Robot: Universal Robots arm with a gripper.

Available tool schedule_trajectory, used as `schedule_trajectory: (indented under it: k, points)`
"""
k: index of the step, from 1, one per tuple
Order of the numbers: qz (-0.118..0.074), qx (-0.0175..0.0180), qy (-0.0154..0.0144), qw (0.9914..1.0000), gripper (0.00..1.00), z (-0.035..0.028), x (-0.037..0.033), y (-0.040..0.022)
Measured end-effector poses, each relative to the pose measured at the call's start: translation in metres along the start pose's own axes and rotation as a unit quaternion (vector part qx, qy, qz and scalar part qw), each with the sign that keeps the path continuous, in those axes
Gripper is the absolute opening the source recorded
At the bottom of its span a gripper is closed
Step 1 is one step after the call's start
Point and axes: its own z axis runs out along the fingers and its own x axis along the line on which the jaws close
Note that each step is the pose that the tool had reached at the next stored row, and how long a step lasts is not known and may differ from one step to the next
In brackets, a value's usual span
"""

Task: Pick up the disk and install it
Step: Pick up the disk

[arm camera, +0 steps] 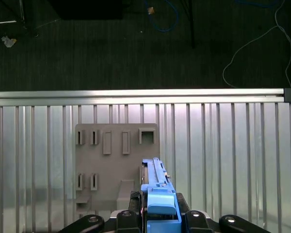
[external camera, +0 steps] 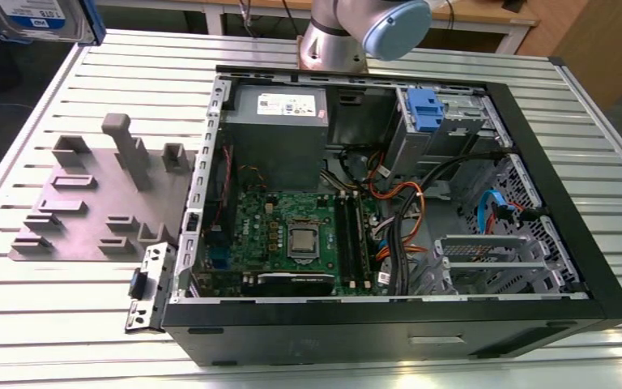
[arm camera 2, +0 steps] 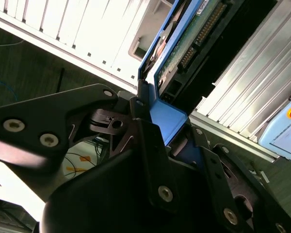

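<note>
First wrist view: gripper [arm camera: 159,206] clamped on disk [arm camera: 154,174], grey fixture [arm camera: 111,145] beyond fingertips; apparently carrying, pick-up done; next probably demanding square alignment with case [external camera: 398,332] bay.

Computer case [external camera: 376,328] on slatted table [external camera: 62,308], fixture plate [external camera: 84,219] beside it at exterior view's left, disk [arm camera: 154,177] in claw [arm camera: 158,209]

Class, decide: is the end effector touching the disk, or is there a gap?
Touching. In the second wrist view the end effector grips the disk at its blue edge, with no gap showing.
</note>
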Motion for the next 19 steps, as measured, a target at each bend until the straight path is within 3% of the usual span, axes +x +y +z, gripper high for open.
schedule_trajectory:
  k: [8, 19]
  points:
    - [0.000, 0.0000, 0.0000, 1.00000, 0.37, 0.0000, 0.0000, -0.0008]
    - [0.000, 0.0000, 0.0000, 1.00000, 0.37, 0.0000, 0.0002, -0.0074]
